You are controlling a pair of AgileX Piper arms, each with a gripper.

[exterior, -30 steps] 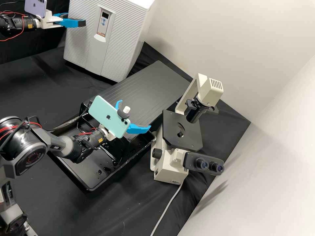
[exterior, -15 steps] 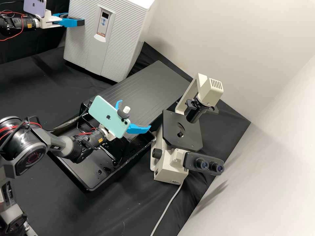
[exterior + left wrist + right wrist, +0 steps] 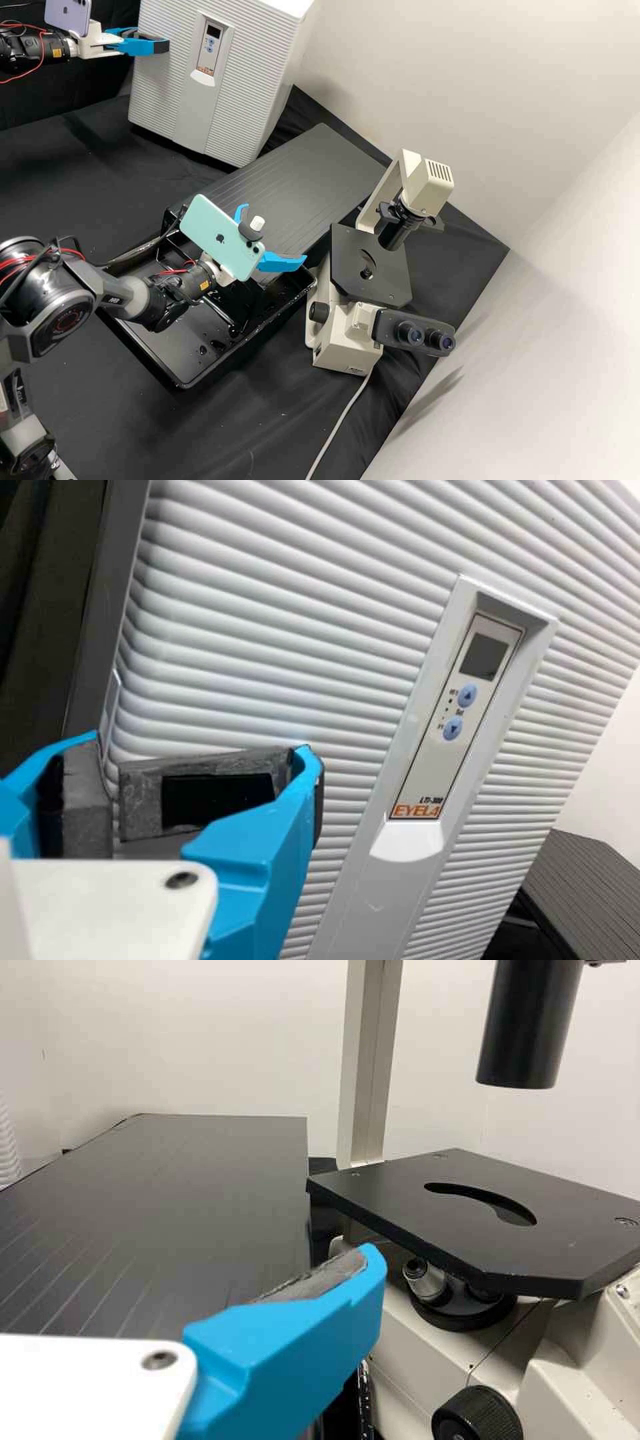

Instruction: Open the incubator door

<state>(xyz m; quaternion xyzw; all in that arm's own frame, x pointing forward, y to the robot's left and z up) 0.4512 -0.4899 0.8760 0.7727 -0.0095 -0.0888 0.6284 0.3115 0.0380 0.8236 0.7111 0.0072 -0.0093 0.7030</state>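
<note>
High view, far left: left gripper (image 3: pixel 153 38) sits at incubator door (image 3: pixel 160 83), fingers apart, one near side edge, other over ribbed front. Guessing that's for hooking edge and pulling; can't tell if pads bite. Door looks slightly open, control panel (image 3: pixel 212 45) mid-front, so don't bump buttons lol. Black tray (image 3: pixel 167 347) nearer camera, right gripper (image 3: pixel 275 233) over its far end, jaws wide, nothing held, probably clear of door swing. Black ribbed board (image 3: pixel 327 167) beside incubator's foot might snag door. Microscope (image 3: pixel 343 343) far right, only right gripper's problem.
</note>
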